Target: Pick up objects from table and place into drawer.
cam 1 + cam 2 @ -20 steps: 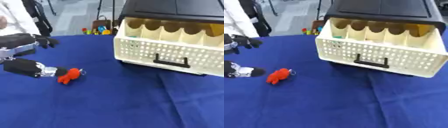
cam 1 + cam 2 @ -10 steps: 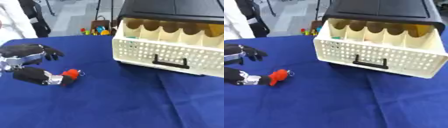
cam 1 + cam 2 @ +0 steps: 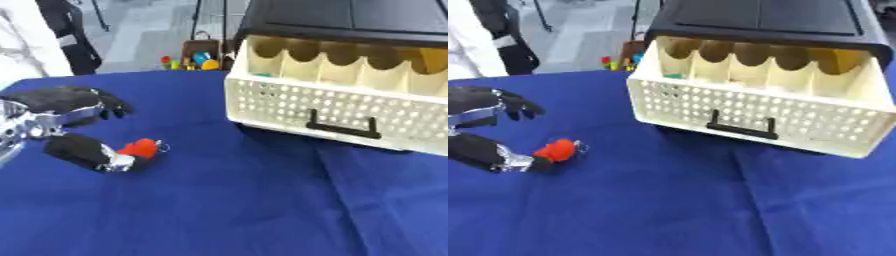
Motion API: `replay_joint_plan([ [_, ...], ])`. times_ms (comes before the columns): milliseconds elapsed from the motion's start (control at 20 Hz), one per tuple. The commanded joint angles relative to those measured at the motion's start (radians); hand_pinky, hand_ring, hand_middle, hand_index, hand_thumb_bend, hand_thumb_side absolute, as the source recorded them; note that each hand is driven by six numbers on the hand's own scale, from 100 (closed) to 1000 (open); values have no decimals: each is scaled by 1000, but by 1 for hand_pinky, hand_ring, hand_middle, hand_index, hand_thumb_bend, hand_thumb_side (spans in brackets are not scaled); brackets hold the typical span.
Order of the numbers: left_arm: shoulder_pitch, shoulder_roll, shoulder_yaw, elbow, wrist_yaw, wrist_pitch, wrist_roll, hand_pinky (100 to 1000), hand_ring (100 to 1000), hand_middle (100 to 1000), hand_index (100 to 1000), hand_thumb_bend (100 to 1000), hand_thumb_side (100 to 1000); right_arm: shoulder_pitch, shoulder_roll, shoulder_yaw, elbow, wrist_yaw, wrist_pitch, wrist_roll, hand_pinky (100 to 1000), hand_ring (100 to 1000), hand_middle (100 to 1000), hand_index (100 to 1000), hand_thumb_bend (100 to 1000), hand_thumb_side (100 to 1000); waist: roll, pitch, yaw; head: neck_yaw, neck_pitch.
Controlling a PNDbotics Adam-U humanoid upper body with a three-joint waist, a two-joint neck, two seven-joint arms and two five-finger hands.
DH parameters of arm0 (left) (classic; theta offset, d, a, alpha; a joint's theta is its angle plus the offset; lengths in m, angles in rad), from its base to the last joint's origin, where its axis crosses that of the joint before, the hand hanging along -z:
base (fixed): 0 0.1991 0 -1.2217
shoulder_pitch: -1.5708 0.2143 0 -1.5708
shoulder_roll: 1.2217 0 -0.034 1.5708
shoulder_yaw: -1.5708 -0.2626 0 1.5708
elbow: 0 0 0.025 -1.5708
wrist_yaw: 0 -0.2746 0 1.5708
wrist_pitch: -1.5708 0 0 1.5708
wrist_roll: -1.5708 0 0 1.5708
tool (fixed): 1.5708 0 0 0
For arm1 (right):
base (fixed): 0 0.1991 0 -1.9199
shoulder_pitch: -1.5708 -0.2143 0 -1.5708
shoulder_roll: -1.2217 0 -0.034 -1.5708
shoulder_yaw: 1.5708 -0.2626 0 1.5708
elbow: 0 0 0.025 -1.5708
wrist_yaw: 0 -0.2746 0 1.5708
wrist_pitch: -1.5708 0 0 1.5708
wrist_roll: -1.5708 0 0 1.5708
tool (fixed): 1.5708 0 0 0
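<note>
One red toy (image 3: 138, 148) rests against my left hand (image 3: 74, 122), fingers (image 3: 105, 104) spread above it; closing askew could flick it across the bench (image 3: 227, 200), away from the drawer (image 3: 754, 117).

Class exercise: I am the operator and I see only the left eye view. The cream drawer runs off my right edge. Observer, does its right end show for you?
Observer: Yes. In the right eye view the drawer's right end wall lies inside the picture.
Operator: Is there table beyond that end?
Observer: A narrow strip of the blue tablecloth shows past it, up to the picture's edge.
Operator: And the black cabinet above?
Observer: The black cabinet's front right corner shows too, just over the drawer's end.
</note>
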Motion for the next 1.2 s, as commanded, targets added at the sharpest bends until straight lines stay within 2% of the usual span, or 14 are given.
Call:
replay_joint_plan([
  [50, -19, 13, 4, 32, -27, 59, -77, 688, 810, 790, 923, 578, 738, -5, -16, -18, -7, -9, 4, -9, 303, 442, 398, 671, 100, 824, -3, -14, -2, 5, -13],
  [350, -22, 6, 3, 59, -47, 43, -75, 685, 808, 788, 920, 570, 728, -2, -14, -20, -7, -9, 2, -14, 303, 442, 398, 670, 100, 823, -4, -13, -4, 5, -14],
  [400, -21, 4, 1, 67, -48, 45, -77, 660, 792, 772, 901, 551, 689, -1, -12, -21, -7, -9, 3, -15, 302, 442, 398, 669, 100, 822, -4, -13, -6, 9, -18],
  [800, -44, -34, -26, 186, -70, 24, -65, 655, 786, 771, 886, 570, 679, 9, 1, -26, -7, -6, 4, -25, 295, 435, 391, 667, 100, 820, -3, -6, -15, 19, -25],
  [1200, -62, -71, -47, 274, -66, 3, -35, 644, 782, 767, 871, 570, 680, -30, 20, -14, -7, 11, 39, -2, 286, 429, 384, 666, 100, 830, -5, -2, -18, 21, -29],
])
